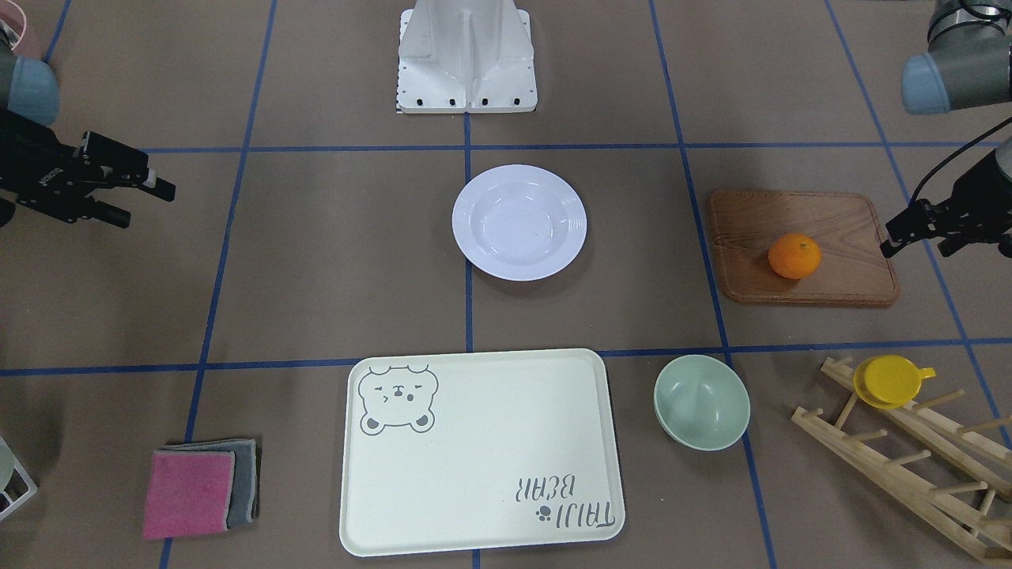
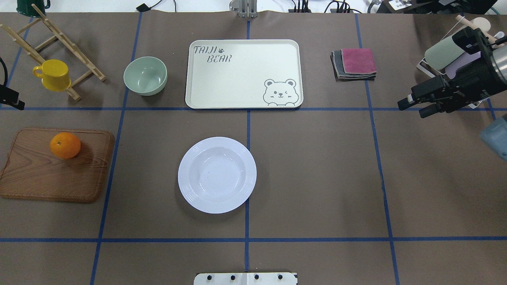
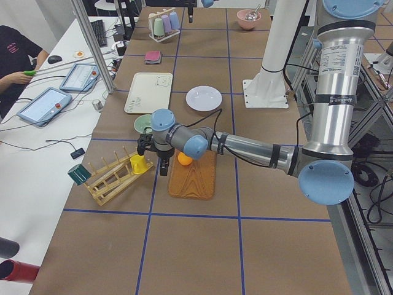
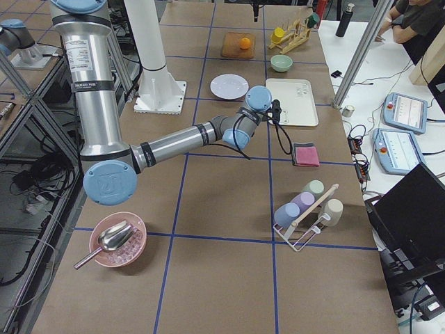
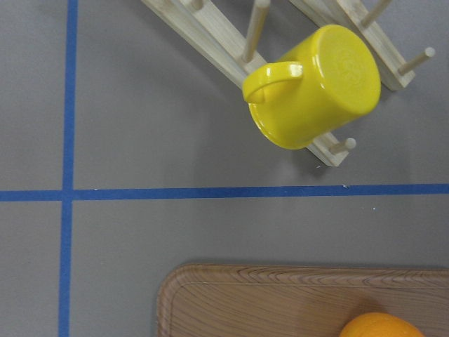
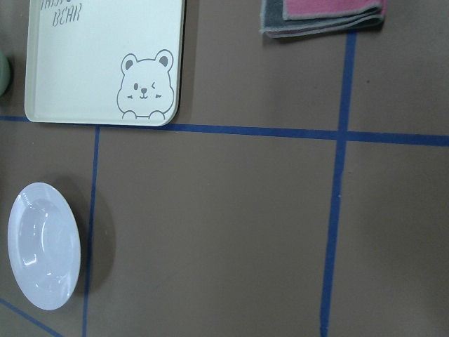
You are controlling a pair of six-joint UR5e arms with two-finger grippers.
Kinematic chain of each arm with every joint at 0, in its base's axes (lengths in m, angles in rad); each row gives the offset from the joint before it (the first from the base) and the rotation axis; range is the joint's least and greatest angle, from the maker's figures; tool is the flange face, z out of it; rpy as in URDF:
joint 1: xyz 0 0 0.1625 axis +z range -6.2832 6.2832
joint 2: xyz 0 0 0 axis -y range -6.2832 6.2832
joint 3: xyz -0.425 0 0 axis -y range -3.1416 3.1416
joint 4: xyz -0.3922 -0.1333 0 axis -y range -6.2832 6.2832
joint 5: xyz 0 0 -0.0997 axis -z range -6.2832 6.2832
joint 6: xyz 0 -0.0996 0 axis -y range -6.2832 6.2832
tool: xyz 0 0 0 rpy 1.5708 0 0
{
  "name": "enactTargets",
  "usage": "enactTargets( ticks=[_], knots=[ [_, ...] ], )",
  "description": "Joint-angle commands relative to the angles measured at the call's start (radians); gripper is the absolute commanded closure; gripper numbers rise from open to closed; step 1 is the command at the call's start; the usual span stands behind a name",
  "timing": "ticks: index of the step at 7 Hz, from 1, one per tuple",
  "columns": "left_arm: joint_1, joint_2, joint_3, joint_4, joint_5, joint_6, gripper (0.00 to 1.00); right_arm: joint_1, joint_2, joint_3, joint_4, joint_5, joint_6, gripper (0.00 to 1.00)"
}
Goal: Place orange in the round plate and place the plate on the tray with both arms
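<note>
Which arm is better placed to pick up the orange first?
Left. The left gripper hovers just beside the wooden board where the orange sits, while the right gripper is on the opposite side, beyond the plate.

Orange (image 2: 65, 145): bright orange.
Round plate (image 2: 217, 175): white, with faint ridges round the rim.
Tray (image 2: 245, 71): cream; seen from overhead, a grey bear face at 5 o'clock and grey "TAIJI BEAR" lettering at 11 o'clock.
Board (image 2: 39, 178): brown wood grain.
Bowl (image 2: 145, 75): pale green.
Cup (image 2: 53, 74): yellow.
Rack (image 2: 85, 63): pale wood.
Cloths (image 2: 354, 63): pink over grey.
Table (image 2: 317, 178): grey-brown, with a grid of blue tape.
</note>
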Motion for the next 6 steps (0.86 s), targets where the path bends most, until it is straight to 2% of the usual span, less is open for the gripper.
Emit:
enactTargets(
  ticks=[1, 2, 3, 5, 6],
  knots=[
    [0.021, 0.004, -0.018, -0.003, 0.001, -0.045, 0.01, -0.192, 0.045, -0.035, 0.376, -0.222, 0.477, 0.0],
    [0.048, 0.004, -0.032, -0.004, 0.004, -0.095, 0.01, -0.26, 0.067, -0.063, 0.491, -0.296, 0.597, 0.0],
    [0.103, 0.006, -0.064, -0.004, 0.043, -0.16, 0.01, -0.312, 0.067, -0.066, 0.524, -0.367, 0.611, 0.0],
    [0.24, 0.015, -0.067, -0.096, 0.115, -0.319, 0.02, -0.342, 0.067, -0.066, 0.526, -0.392, 0.614, 0.0],
    [0.269, 0.018, -0.055, -0.116, 0.131, -0.34, 0.02, -0.343, 0.067, -0.066, 0.526, -0.393, 0.614, 0.0]
  ],
)
